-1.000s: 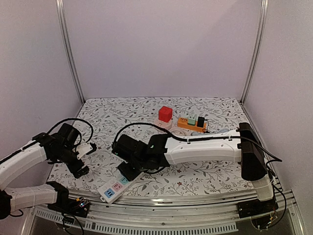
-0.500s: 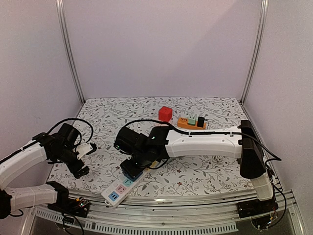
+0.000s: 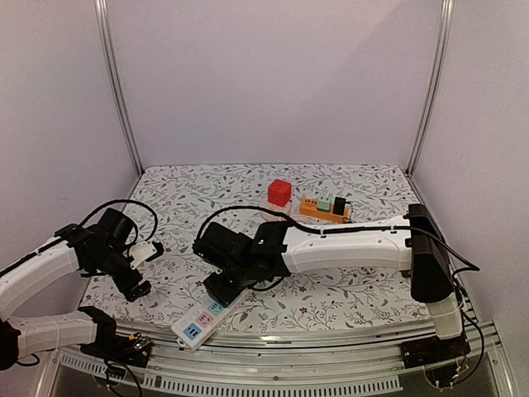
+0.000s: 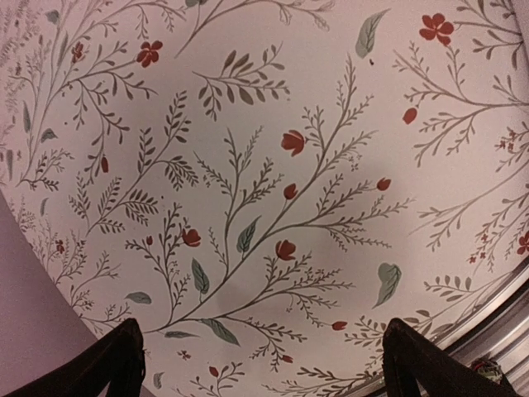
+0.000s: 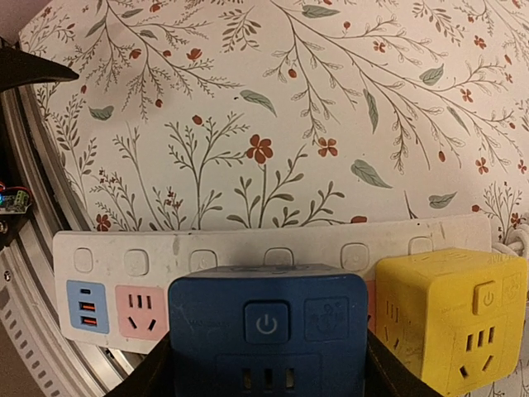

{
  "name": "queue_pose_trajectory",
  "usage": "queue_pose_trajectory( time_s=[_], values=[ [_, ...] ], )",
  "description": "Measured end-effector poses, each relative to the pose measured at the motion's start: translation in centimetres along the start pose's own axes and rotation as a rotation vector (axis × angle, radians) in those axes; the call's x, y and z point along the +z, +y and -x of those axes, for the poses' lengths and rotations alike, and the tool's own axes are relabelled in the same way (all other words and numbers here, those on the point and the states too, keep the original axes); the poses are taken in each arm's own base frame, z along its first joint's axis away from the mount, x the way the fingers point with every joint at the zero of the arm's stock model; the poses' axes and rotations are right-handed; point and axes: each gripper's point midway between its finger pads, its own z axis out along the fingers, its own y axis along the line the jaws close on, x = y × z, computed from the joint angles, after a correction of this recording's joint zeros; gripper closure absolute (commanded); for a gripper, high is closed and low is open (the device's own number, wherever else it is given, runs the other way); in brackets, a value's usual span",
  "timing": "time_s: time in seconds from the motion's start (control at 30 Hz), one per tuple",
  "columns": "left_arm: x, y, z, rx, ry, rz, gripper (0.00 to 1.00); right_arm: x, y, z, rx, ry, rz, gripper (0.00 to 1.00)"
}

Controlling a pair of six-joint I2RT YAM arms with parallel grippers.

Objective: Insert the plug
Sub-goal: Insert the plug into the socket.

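We now press the blue plug (image 5: 266, 331), clamped in our right fingers (image 5: 153, 385), onto the power strip (image 5: 248, 248), which has shifted, so seating looks close; left fingers (image 4: 120, 360) hang apart.

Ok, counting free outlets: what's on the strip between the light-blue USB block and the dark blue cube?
Two empty sockets on the strip, a pink one, then a light-blue one beside the blue cube; the top external view shows them.

blue cube plug (image 5: 266, 335), yellow cube (image 5: 450, 318), white power strip (image 5: 273, 240), floral table cover (image 5: 273, 99)
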Motion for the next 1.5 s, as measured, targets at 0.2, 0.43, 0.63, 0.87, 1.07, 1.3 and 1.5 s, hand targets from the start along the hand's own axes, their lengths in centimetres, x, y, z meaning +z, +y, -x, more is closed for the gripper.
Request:
queue_pose_trajectory(
  time_s=[0.2, 0.43, 0.63, 0.87, 1.07, 1.3, 1.5],
  values=[
    [0.0, 0.0, 0.0, -0.001, 0.000, 0.000, 0.01, -0.2, 0.3, 0.0, -0.053, -0.012, -0.019, 1.00],
    [0.0, 0.0, 0.0, -0.002, 0.000, 0.000, 0.00, -1.1, 0.0, -0.2, -0.102, -0.028, -0.021, 1.00],
    [0.0, 0.0, 0.0, -0.002, 0.000, 0.000, 0.00, -2.0, 0.0, 0.6, -0.118, -0.061, -0.009, 1.00],
    [0.0, 0.0, 0.0, -0.002, 0.000, 0.000, 0.01, -1.4, 0.0, -0.2, -0.124, -0.042, 0.002, 1.00],
    [0.0, 0.0, 0.0, -0.003, 0.000, 0.000, 0.00, -1.3, -0.1, -0.4, -0.120, -0.037, -0.001, 1.00],
    [0.0, 0.0, 0.0, -0.003, 0.000, 0.000, 0.00, -1.0, -0.7, -0.6, -0.103, -0.039, -0.028, 1.00],
    [0.0, 0.0, 0.0, -0.003, 0.000, 0.000, 0.00, -0.9, -0.6, -0.4, -0.082, -0.049, -0.021, 1.00]
  ],
)
